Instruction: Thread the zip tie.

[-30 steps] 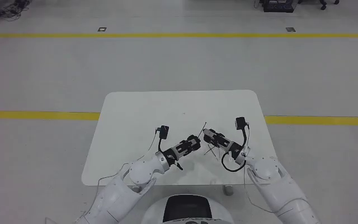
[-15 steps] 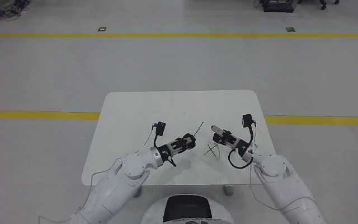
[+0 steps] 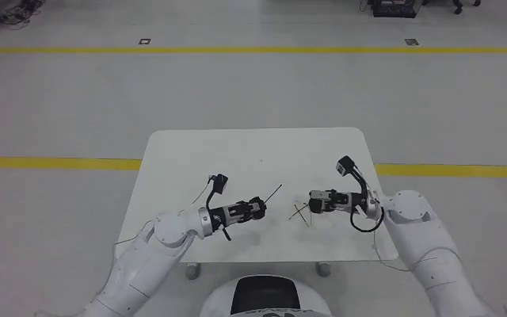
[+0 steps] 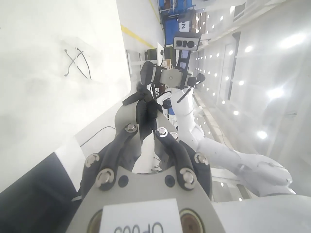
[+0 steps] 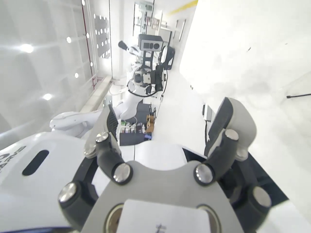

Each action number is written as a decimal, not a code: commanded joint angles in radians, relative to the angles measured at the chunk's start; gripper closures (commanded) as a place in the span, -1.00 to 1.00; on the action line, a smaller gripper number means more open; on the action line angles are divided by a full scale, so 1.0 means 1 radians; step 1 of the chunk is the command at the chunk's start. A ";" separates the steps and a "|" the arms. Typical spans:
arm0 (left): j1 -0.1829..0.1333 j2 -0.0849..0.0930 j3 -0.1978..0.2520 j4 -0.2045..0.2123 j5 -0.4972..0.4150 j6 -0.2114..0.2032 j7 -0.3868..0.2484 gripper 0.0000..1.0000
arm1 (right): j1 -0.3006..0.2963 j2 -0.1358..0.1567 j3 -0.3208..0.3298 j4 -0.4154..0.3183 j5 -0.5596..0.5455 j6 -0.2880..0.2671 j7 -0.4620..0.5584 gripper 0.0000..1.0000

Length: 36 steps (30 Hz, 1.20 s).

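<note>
Black zip tie [image 3: 272,193] sits pinched in left claw [image 3: 258,208], its held end hidden; right claw [image 5: 167,105] gapes wide.

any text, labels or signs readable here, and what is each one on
Left wrist label, behind the left gripper: upside down, cut off by the frame edge, not readable whole.
Right wrist label, behind the right gripper: cut off, unreadable.
Print on the white arm cover: cut off, unreadable.
Sign in the room behind: one sideways letter, cannot tell which.

Robot lab w/ yellow floor lines [image 3: 253,50]
</note>
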 commanded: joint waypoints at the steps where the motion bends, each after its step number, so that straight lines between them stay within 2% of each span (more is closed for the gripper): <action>1: 0.004 0.005 -0.001 -0.006 0.005 -0.011 -0.032 1.00 | 0.032 -0.003 -0.014 0.041 0.014 0.000 0.054 -1.00; 4: 0.002 0.009 0.011 -0.010 0.018 -0.014 -0.070 1.00 | 0.065 -0.007 -0.065 0.077 0.019 0.000 0.054 -1.00; 5: -0.005 0.010 0.016 -0.014 0.051 -0.016 -0.064 1.00 | 0.069 -0.007 -0.069 0.084 0.014 0.000 0.054 -1.00; 6: -0.003 0.010 0.015 -0.016 0.067 -0.019 -0.029 1.00 | 0.069 -0.007 -0.069 0.084 0.014 0.000 0.054 -1.00; 13: -0.006 0.009 0.026 -0.019 0.076 -0.020 -0.035 1.00 | 0.065 -0.008 -0.075 0.079 0.021 0.003 0.054 -1.00; 16: -0.034 0.011 0.060 -0.011 0.091 -0.027 -0.130 1.00 | 0.077 -0.004 -0.133 0.091 0.051 0.000 0.054 -1.00; 19: -0.057 0.013 0.078 0.004 0.105 -0.034 -0.184 1.00 | 0.111 0.010 -0.216 0.108 0.104 0.000 0.054 -1.00; 21: -0.066 0.015 0.083 0.015 0.110 -0.033 -0.189 1.00 | 0.133 0.022 -0.260 0.116 0.117 0.000 0.054 -1.00; 30: -0.068 0.015 0.093 0.012 0.114 -0.039 -0.181 1.00 | 0.118 0.023 -0.255 0.111 0.128 0.000 0.050 -1.00; 36: -0.089 0.019 0.108 0.036 0.033 -0.084 -0.275 1.00 | 0.112 0.042 -0.293 0.082 0.208 0.000 0.054 -1.00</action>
